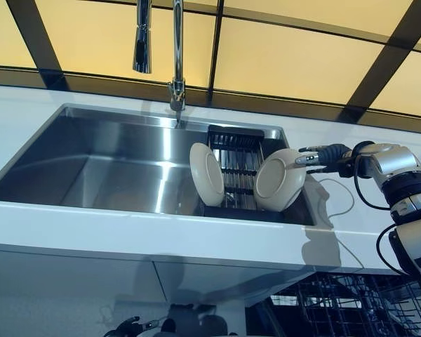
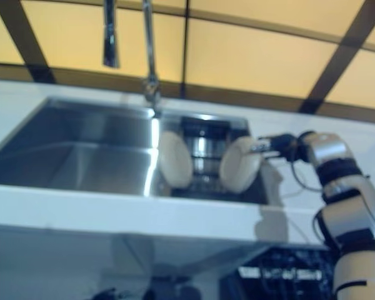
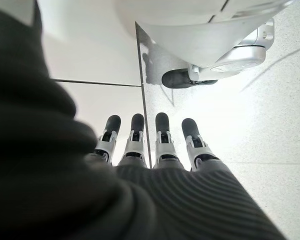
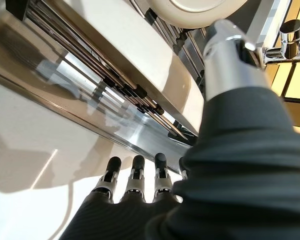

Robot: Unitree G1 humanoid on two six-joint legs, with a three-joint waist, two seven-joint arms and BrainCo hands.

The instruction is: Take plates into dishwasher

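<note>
The right hand reached with straight fingers to the rim of the right plate standing in the sink rack, while the left hand hung open.

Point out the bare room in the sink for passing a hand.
Free: the stainless steel sink basin left of the black dish rack. Crowded: the rack, holding the left cream round plate and right cream round plate, with the right robot hand there.

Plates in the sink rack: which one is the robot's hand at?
The right-hand plate, nearest the right hand, whose fingers reach its rim. The other plate stands apart, left across the rack.
</note>
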